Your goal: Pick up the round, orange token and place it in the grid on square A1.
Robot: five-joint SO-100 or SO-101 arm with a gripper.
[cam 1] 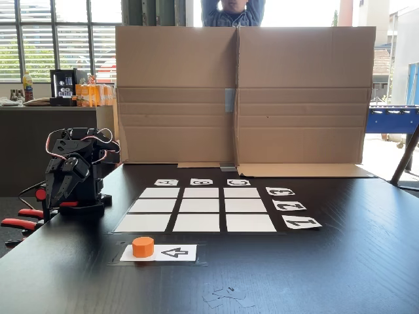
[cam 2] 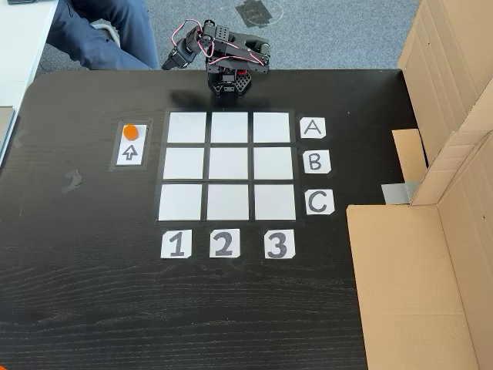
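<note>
The orange token [cam 1: 143, 246] [cam 2: 131, 132] stands upright on one end of a white arrow card [cam 1: 175, 252] [cam 2: 129, 153], beside the grid [cam 1: 199, 205] [cam 2: 229, 165]. Square A1 [cam 1: 143, 223] [cam 2: 187, 127] is the blank corner cell closest to the token and the arm. The black arm sits folded over its base at the table edge. Its gripper [cam 1: 60, 190] [cam 2: 229, 83] points down, well away from the token and holding nothing. The dark fingers merge with the arm, but they are shut.
A tall cardboard wall [cam 1: 239, 95] [cam 2: 454, 92] stands along the table's far side, with a person [cam 1: 233, 12] behind it. Red clamps [cam 1: 26, 219] hold the arm's base. Paper scraps [cam 1: 226, 294] lie near the front edge. A seated person's legs [cam 2: 100, 31] show past the table corner.
</note>
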